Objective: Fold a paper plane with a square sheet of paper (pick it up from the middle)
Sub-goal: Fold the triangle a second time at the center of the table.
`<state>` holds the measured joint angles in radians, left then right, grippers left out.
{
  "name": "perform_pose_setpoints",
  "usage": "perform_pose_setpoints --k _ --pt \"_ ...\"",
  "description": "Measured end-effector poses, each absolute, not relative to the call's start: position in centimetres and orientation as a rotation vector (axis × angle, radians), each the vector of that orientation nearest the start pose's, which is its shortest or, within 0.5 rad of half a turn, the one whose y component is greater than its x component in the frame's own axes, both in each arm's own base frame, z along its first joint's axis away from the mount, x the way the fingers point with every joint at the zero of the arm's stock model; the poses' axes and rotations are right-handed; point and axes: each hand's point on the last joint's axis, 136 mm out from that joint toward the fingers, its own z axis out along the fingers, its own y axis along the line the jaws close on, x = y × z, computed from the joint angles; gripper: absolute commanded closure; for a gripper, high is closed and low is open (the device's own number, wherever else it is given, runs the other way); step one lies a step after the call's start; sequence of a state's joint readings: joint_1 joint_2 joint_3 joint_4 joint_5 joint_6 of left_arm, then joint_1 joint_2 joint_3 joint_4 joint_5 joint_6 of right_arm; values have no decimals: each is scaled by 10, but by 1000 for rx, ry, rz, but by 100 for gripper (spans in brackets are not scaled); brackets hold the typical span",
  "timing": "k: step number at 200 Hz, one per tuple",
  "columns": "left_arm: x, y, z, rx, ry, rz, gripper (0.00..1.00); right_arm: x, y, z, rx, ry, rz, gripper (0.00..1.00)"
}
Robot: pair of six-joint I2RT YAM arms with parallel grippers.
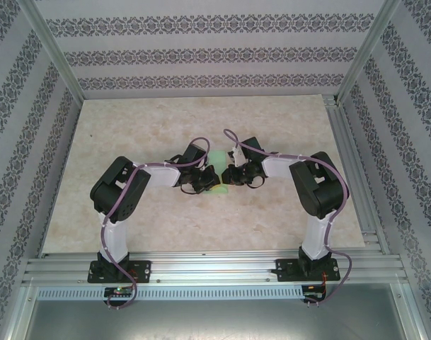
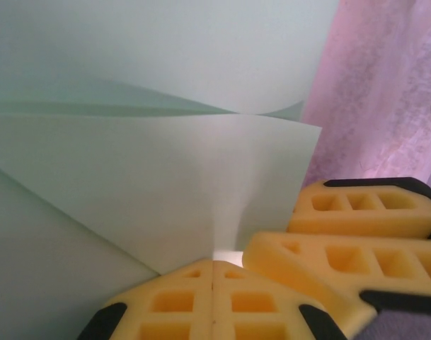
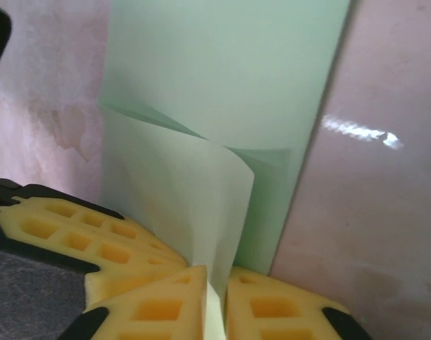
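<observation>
Between the two arms, above the middle of the worktop (image 1: 201, 117), the light-green sheet of paper (image 2: 165, 191) is partly folded: creases and overlapping flaps show, but nothing slim and pointed yet. The left hand (image 2: 213, 273) is closed, pinching the sheet's lower edge between its yellow pads (image 2: 173, 304). The right hand (image 3: 216, 283) has paper running between pads that stand slightly apart, so I cannot tell whether it grips. I judge the folding early to midway, with the narrowing folds left to do
</observation>
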<state>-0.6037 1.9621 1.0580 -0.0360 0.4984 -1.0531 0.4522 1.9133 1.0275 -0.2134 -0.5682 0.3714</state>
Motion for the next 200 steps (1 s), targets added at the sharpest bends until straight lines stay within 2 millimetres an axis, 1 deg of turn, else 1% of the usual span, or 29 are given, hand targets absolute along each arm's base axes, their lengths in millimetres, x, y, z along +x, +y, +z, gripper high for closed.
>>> perform_pose_setpoints --k 9,34,52,67,83,103,139,181,200 --pt "326 -324 20 -403 2820 -1171 100 328 263 17 -309 2753 997 80" --pt "326 -324 20 -401 2818 -1170 100 324 255 23 -293 2753 945 80" --pt "326 -324 20 -401 2818 -1170 100 321 249 34 -280 2741 918 83" --pt "326 -324 20 -402 2819 -1169 100 318 246 45 -264 2714 925 88" --pt "326 -324 20 -401 2818 -1169 100 314 247 50 -241 2701 958 91" --pt "326 -324 20 -401 2818 -1169 100 309 248 47 -222 2711 991 96" --pt "326 -324 20 -400 2819 -1169 100 300 253 40 -187 2730 1068 95" --pt "326 -324 20 -399 2818 -1169 100 297 261 38 -192 2735 1121 95" --pt "326 -324 20 -396 2818 -1169 100 296 265 32 -199 2754 1127 95"
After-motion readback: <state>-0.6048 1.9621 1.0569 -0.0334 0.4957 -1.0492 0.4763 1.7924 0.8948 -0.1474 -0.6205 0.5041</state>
